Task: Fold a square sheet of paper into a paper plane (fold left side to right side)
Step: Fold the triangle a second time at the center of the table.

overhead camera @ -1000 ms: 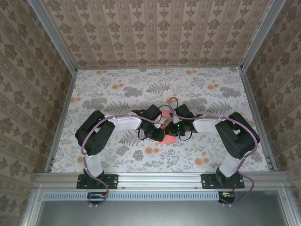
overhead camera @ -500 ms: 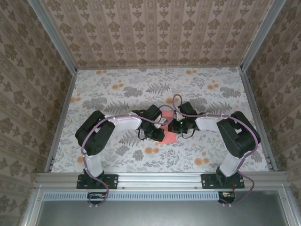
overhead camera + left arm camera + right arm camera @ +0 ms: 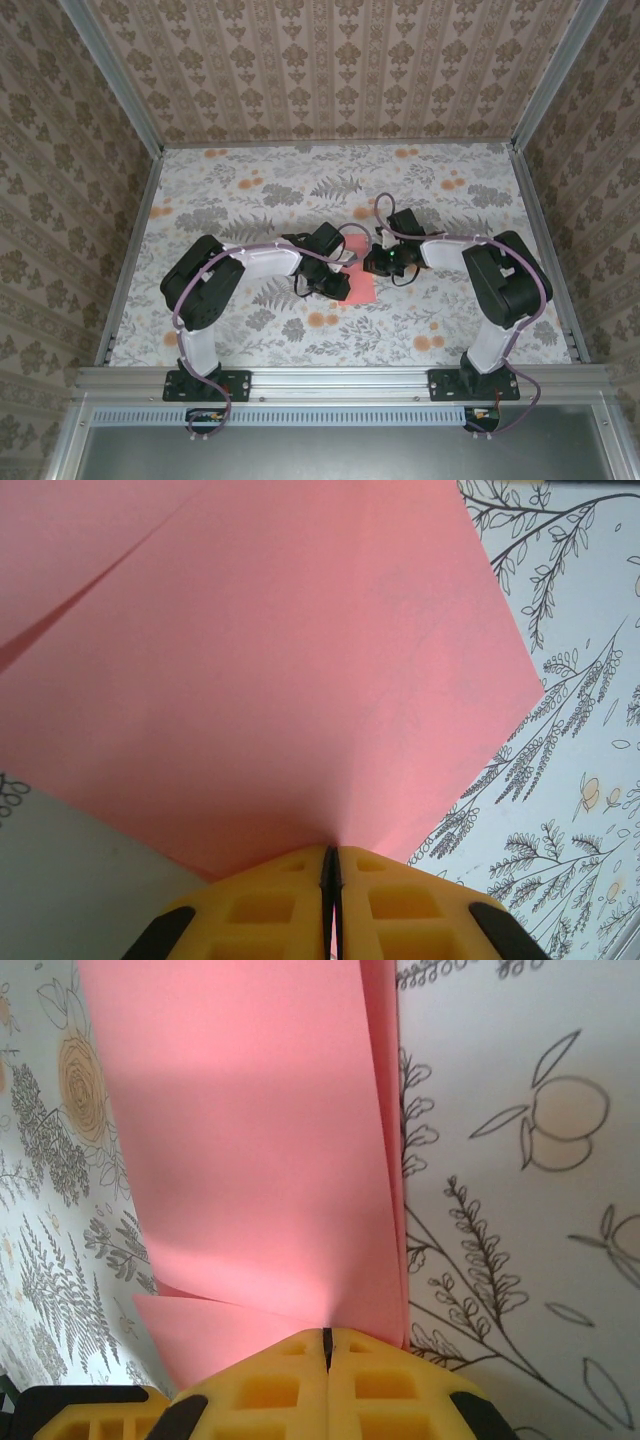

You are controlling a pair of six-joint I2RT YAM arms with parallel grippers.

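The square sheet of paper [image 3: 358, 290] is salmon pink and lies partly folded at the table's middle, between the two arms. In the left wrist view the sheet [image 3: 280, 660] rises off the table into my left gripper [image 3: 332, 852], whose yellow fingers are shut on its edge. A fold line crosses its upper left. In the right wrist view the paper [image 3: 250, 1140] shows doubled layers with a crease along its right side. My right gripper [image 3: 327, 1335] is shut empty, its tips pressing on the paper. From above, the left gripper [image 3: 345, 274] and right gripper [image 3: 370, 262] nearly meet over the paper.
The floral tablecloth [image 3: 250, 190] covers the table. Patterned walls with metal rails [image 3: 130, 260] close in the left, right and far sides. The arm bases stand on the near rail [image 3: 340, 380].
My right gripper has drawn back toward the far side and a little to the right, still on the paper. The left arm has stayed put.
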